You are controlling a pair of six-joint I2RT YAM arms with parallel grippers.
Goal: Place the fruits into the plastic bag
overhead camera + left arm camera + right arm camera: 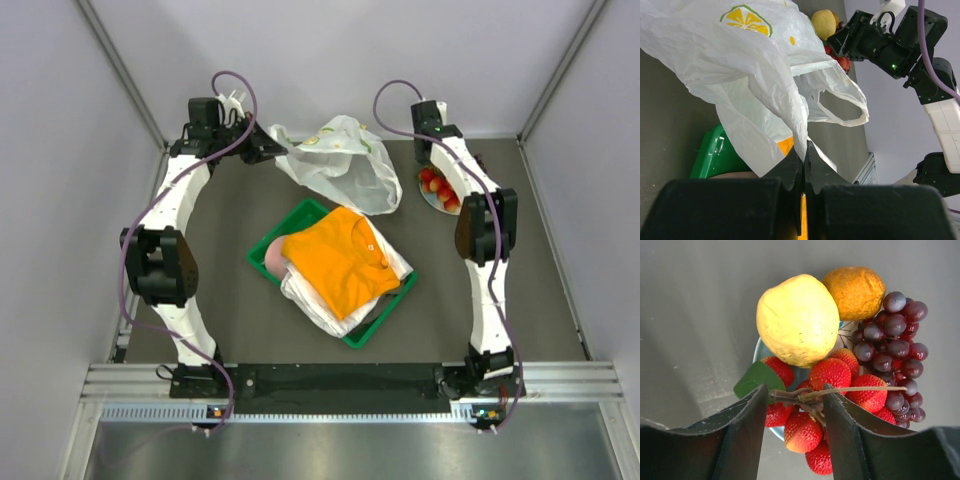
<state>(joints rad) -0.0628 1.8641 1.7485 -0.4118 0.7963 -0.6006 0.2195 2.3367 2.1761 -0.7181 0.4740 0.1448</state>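
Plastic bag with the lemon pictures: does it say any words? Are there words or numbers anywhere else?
There are no words or numbers to read in any view.
On the plastic bag: only printed citrus slices, pictures without letters.
On the orange shirt: no print shows in the top view.
On the right arm: a small green light, with no writing beside it.
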